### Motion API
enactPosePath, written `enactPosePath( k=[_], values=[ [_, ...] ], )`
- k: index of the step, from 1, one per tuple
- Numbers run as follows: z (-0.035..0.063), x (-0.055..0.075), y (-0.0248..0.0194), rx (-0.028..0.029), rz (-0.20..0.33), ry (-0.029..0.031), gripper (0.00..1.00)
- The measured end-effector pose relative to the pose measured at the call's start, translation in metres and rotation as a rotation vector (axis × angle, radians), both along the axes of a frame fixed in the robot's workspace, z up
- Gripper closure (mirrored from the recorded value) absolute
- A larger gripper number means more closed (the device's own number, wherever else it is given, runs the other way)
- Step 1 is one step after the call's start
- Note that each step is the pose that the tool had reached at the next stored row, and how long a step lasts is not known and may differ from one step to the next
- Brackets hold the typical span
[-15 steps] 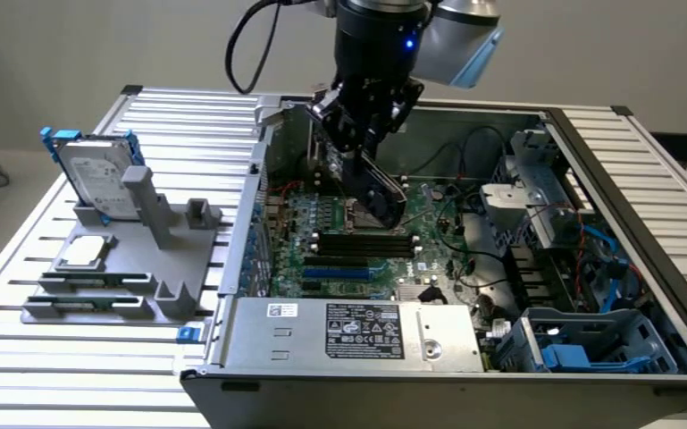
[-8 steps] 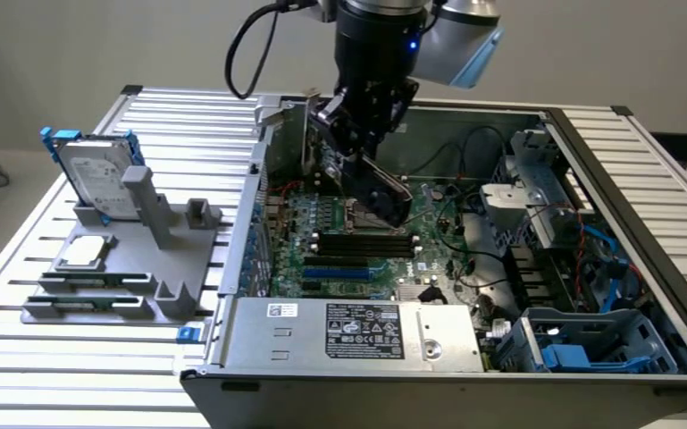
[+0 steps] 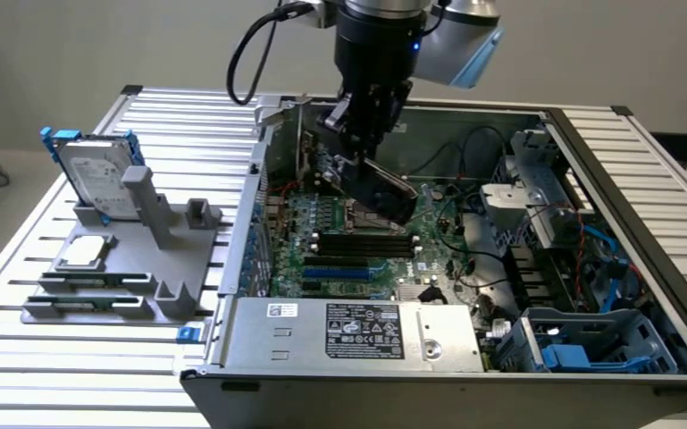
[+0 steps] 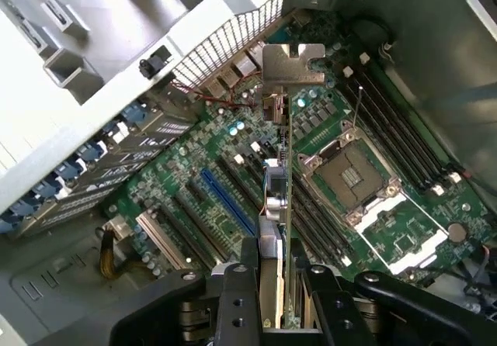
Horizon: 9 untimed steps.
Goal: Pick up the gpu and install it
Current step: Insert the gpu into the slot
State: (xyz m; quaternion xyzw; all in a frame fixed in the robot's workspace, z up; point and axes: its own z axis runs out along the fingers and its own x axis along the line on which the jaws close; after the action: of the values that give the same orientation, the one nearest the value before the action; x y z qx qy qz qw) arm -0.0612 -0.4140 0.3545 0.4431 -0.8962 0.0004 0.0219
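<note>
- A plain pale wall [image 3: 104, 45] is running across the exterior view from ten to two o'clock.
- A ribbed metal table [image 3: 69, 357] is filling the lower half.
- Light floor [image 3: 4, 210] is showing at nine o'clock.

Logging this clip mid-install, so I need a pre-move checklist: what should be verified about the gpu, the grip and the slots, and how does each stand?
1. Grip: gripper shut on the gpu, card clamped edge-on: ok.
2. Bracket end: silver bracket is at the card's far end from the gripper, nearest the rear grille: ok.
3. Target free: blue slot is empty: ok.
4. Card edge lined up over one slot: cannot tell.
5. Red wire near the bracket, touching or apart: cannot tell.
6. Card seated in the motherboard: not ok, it hangs slanted above the board.
</note>
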Motion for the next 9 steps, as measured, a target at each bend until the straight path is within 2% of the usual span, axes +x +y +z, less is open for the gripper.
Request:
enactPosePath(
  k=[9],
  values=[
    [-0.0027, 0.0000, 0.0000, 0.0000, 0.164, 0.0000, 0.73]
  ],
)
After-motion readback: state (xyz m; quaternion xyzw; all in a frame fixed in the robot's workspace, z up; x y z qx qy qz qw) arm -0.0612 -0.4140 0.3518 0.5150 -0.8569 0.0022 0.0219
